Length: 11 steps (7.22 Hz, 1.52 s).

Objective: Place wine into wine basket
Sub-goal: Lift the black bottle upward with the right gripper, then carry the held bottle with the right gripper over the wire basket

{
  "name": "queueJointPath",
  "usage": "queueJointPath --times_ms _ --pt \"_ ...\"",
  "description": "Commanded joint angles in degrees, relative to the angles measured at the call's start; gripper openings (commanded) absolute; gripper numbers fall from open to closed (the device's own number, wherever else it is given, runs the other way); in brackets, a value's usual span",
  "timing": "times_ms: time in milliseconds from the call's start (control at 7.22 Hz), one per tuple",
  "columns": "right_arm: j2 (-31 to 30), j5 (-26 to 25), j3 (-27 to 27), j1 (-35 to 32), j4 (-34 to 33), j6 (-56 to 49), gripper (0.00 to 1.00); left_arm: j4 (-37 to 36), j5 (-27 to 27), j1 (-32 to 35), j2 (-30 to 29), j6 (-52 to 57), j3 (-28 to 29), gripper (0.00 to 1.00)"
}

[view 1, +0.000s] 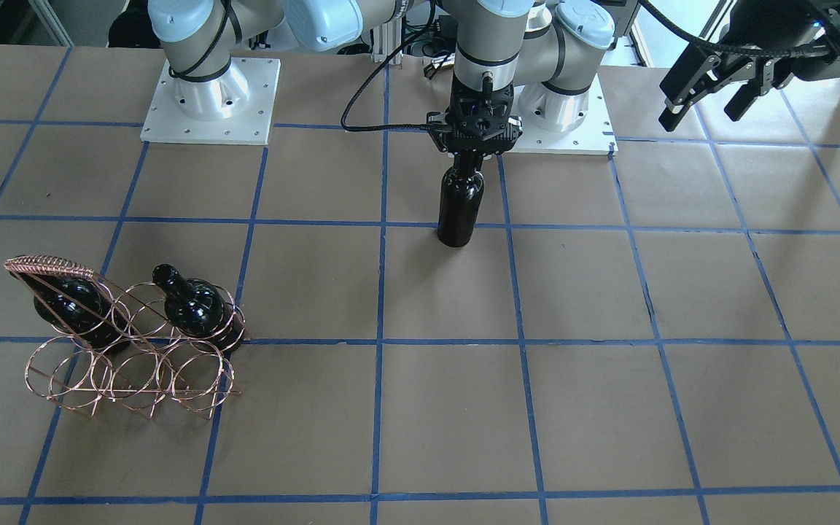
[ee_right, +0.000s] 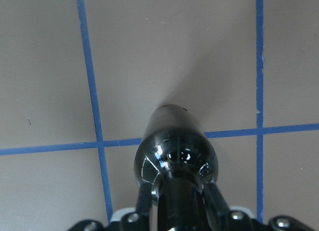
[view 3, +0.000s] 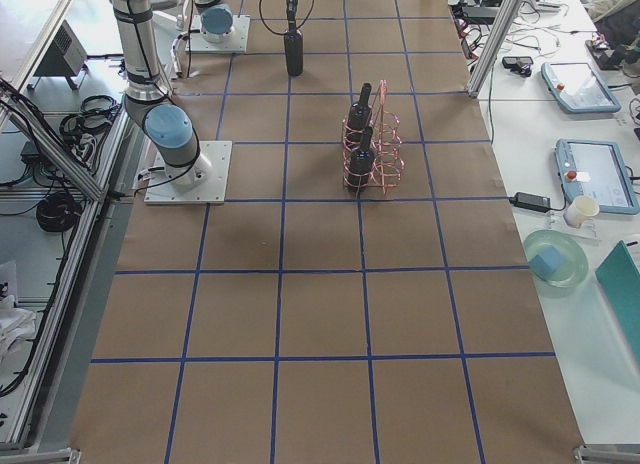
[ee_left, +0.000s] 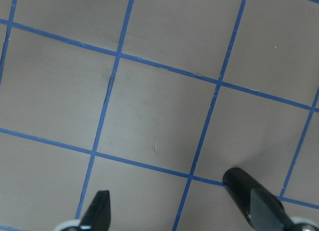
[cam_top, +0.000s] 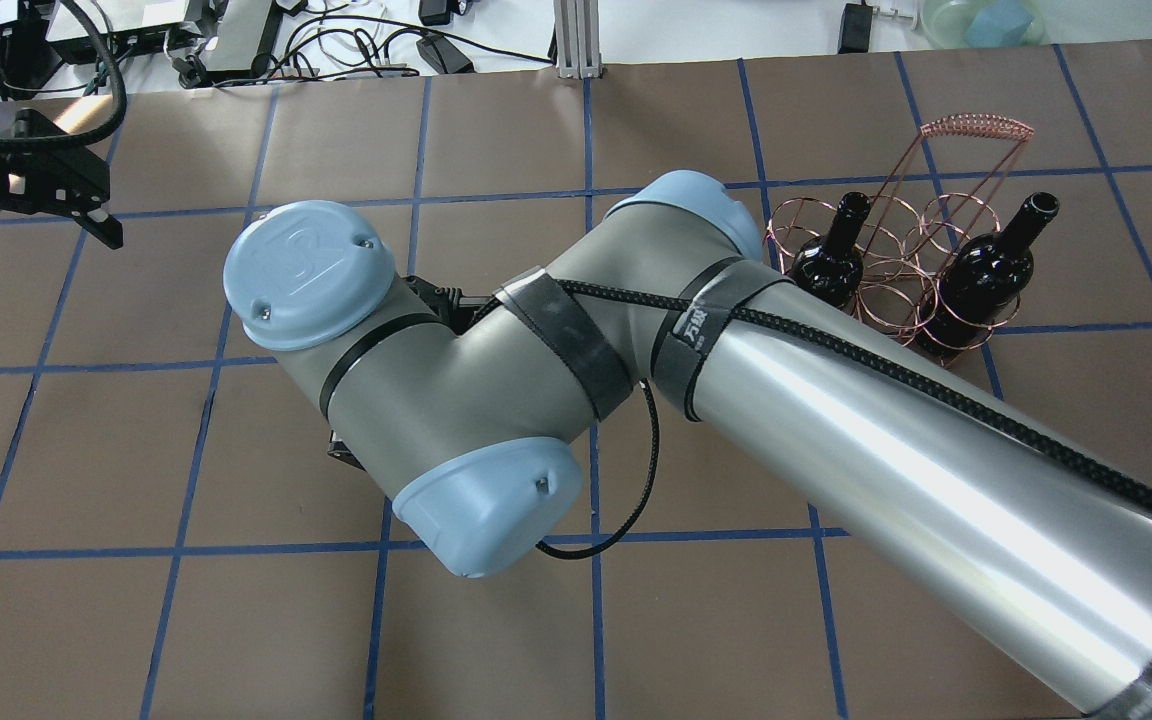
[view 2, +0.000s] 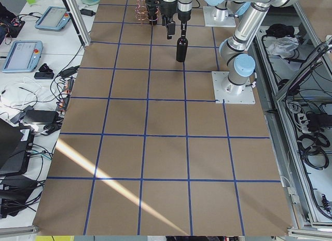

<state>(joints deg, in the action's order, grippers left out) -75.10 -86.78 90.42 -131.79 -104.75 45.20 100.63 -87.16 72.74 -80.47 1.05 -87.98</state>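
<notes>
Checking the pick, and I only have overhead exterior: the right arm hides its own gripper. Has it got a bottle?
Observer: Yes. Front-facing shows the right gripper shut on the neck of the wine, bottle upright.
Operator: Near the basket?
Observer: No. It stands well apart from the wine basket, by the left arm's base plate.
Operator: Left gripper holding anything?
Observer: No. Left wrist view shows the left gripper open over bare table.

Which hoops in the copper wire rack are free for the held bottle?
Copper wire basket: all three hoops of the row away from the robot are bare. Robot-side row is crowded: glossy black glass bottles fill both end hoops, leaving only the middle one between them.
</notes>
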Motion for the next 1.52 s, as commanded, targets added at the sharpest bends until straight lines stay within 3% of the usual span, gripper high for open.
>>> queueJointPath --times_ms 0,277,831,969,1108,1385 --pt "-0.22 0.20 -0.50 0.39 -0.10 -0.38 0.03 0.01 0.06 0.03 0.05 0.00 0.00 1.00" --pt "-4.85 -0.40 -0.77 3.19 2.68 -5.00 0.00 0.01 0.24 0.82 -0.39 -0.17 -0.26 1.00" --pt "-19.62 -1.90 -0.68 22.58 25.15 -31.25 0.00 -0.70 -0.37 12.65 -1.80 -11.84 -1.66 1.00" --pt "-21.65 -2.08 -0.68 28.19 26.08 -36.02 0.00 -0.70 -3.86 15.30 -1.80 -12.04 -3.24 1.00" --pt "-23.06 -6.61 -0.77 33.82 26.00 -38.93 0.00 -0.87 -5.20 17.32 -1.80 -11.69 -4.47 1.00" --pt "-23.95 -8.32 -0.95 43.15 24.68 -46.24 0.00 -2.61 -5.03 17.53 -2.06 -10.90 -4.22 1.00"
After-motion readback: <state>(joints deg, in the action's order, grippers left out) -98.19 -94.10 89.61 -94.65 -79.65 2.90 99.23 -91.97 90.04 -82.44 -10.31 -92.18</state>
